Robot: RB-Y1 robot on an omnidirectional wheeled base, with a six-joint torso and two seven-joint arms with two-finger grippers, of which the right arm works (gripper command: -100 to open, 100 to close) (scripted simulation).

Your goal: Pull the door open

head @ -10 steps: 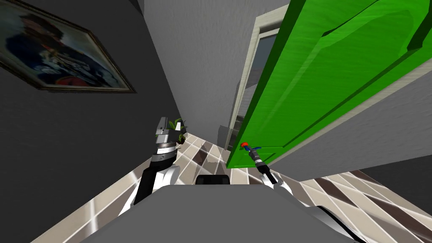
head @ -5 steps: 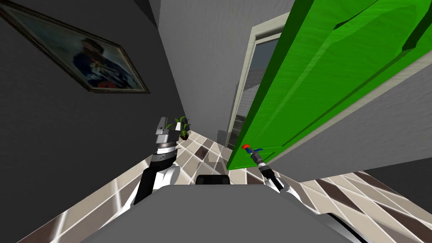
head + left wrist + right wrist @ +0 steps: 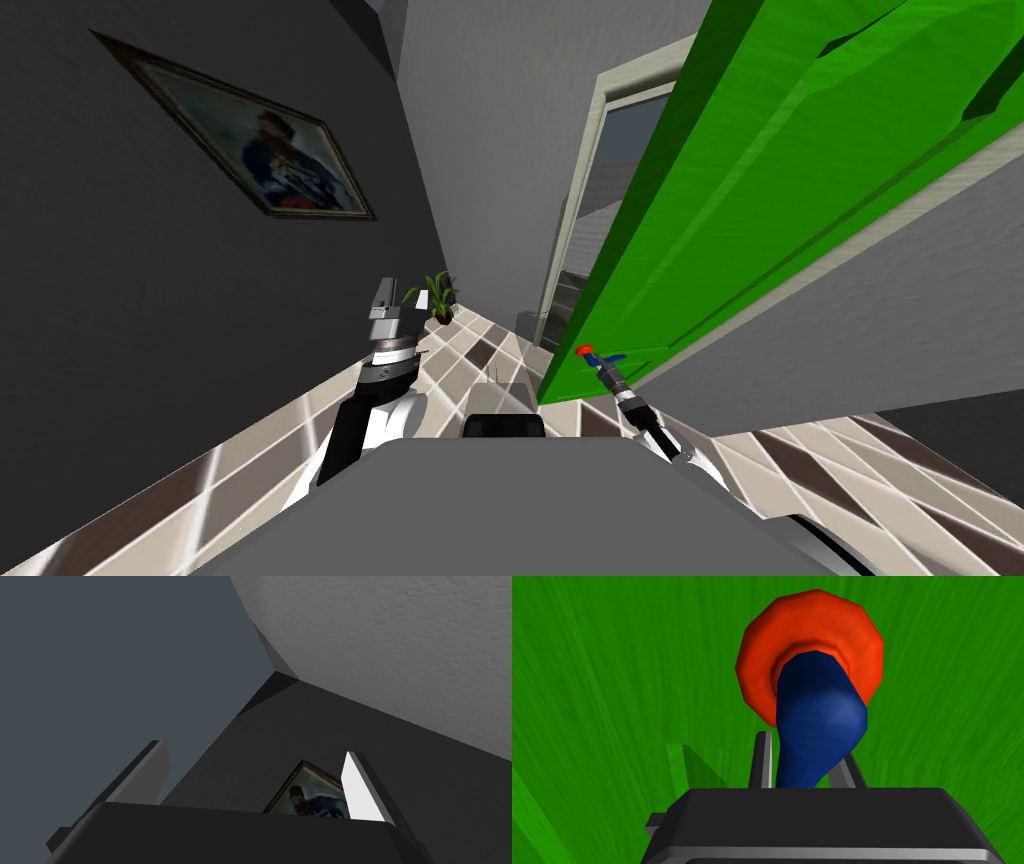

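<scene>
Door: green door [image 3: 760, 200] stands ajar, its leaf swung clear of the pale door frame [image 3: 592, 200]; the free edge is nearest the robot

Handle: blue lever handle [image 3: 817, 726] projects from a round red rose [image 3: 812, 631] set on the green face, close to the door's free edge

Right gripper: right gripper [image 3: 805, 752] is at the handle, arm reaching forward from the right of the chest; its two fingers [image 3: 764, 761] are drawn in and clamped against either side of the blue lever, one on each flank, tips short of the red rose

Left gripper: left gripper [image 3: 383, 300] is raised ahead of the left shoulder, pointing upward, well apart from the door; blades stand apart with nothing between them

Surroundings: tiled floor [image 3: 480, 350] in pale and brown squares runs along the corridor; a potted plant [image 3: 440, 298] stands at the foot of the dark wall [image 3: 150, 330], just beyond the left gripper; a framed picture [image 3: 260, 150] hangs on that wall

Contact: right fingers touch the handle; no contact seen between either gripper and the door face
</scene>
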